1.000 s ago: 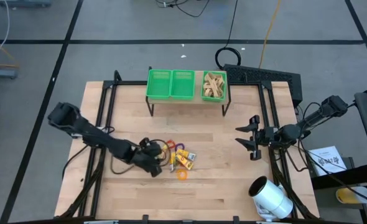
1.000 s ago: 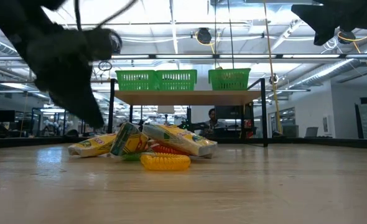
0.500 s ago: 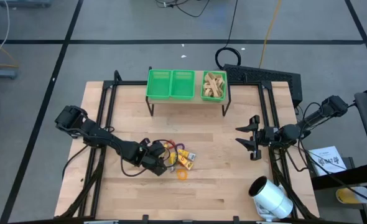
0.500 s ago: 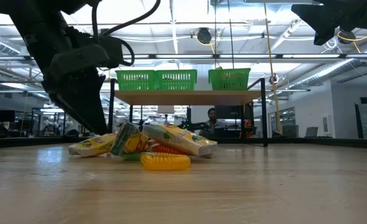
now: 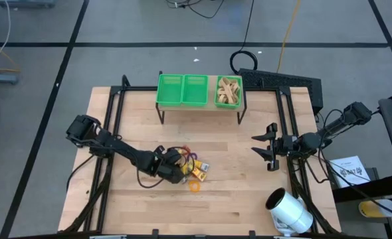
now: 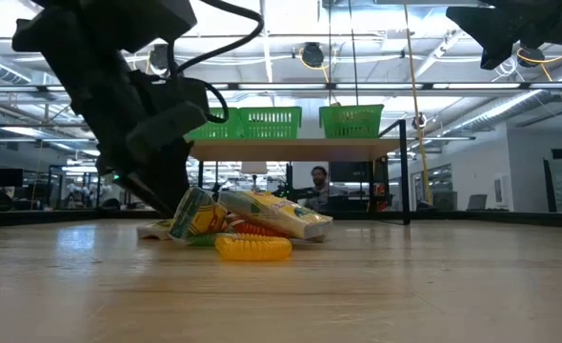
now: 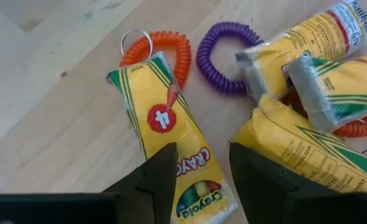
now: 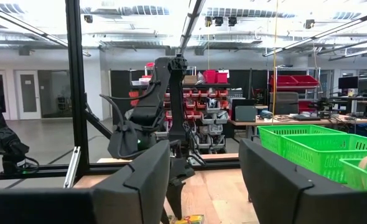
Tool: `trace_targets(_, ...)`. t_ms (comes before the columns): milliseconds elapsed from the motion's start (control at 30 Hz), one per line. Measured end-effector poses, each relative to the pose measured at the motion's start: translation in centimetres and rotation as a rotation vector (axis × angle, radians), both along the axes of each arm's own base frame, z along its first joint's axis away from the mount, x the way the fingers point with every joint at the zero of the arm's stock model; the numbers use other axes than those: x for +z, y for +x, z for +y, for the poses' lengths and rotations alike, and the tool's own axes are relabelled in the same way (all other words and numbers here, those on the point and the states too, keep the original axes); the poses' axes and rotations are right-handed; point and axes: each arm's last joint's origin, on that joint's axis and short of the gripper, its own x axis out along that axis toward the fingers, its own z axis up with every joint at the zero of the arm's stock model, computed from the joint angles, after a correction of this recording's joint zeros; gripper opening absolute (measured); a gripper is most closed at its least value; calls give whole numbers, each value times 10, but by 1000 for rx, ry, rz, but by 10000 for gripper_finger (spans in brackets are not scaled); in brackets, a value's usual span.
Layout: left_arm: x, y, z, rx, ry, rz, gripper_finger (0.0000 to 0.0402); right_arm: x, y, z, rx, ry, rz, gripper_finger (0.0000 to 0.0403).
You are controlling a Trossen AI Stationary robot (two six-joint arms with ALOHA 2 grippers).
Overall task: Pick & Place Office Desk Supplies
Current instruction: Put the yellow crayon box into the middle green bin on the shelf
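A small pile of yellow crayon packs (image 5: 196,167) and coiled rings lies on the wooden table (image 5: 249,199) at its middle. In the left wrist view one crayon pack (image 7: 165,118) lies flat beside an orange coil (image 7: 168,50) and a purple coil (image 7: 224,59). My left gripper (image 7: 202,152) is open and slants down at the pile's left side (image 5: 177,174), with that pack's near end between its fingers. A yellow coil (image 6: 252,248) lies in front of the pile. My right gripper (image 5: 266,149) waits open, raised at the table's right side. My left gripper stands with one finger (image 7: 162,174) on either side of the crayon pack's near end (image 7: 199,186), slanting down from the table's left. The pack lies flat on the table. I cannot tell whether the fingertips touch it.
Three green baskets (image 5: 183,89) sit on a raised shelf at the table's far edge, and the right one (image 5: 228,92) holds wooden pieces. A large white cylinder (image 5: 289,211) lies at the near right corner. An orange ring (image 5: 195,186) lies alone just near of the pile.
My left gripper has gone toward the table's right edge and down, onto the left side of the pile, rolling a little on the way. In the low view it now hides most of the leftmost pack. That pack has shifted or turned a little; the rest of the pile has stayed where it was.
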Motion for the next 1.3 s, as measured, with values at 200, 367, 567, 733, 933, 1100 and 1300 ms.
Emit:
trace_targets(200, 0, -3, 2, 10, -10, 27, 137, 0, 0, 0, 0, 0, 0, 182)
trace_targets(367, 4, -6, 3, 13, -17, 34, 64, 0, 0, 0, 0, 0, 0, 181)
trace_targets(567, 22, -13, 4, -9, -59, 27, 7, 0, 0, 0, 0, 0, 0, 179)
trace_targets(733, 42, -19, 6, 42, -93, -42, 51, 0, 0, 0, 0, 0, 0, 182)
trace_targets(933, 50, -23, 4, -18, -83, -54, 178, 0, 0, 0, 0, 0, 0, 182)
trace_targets(1100, 38, -27, 0, -132, -4, 49, 256, 0, 0, 0, 0, 0, 1, 182)
trace_targets(1300, 21, -22, 2, -66, 15, 84, 296, 0, 0, 0, 0, 0, 0, 183)
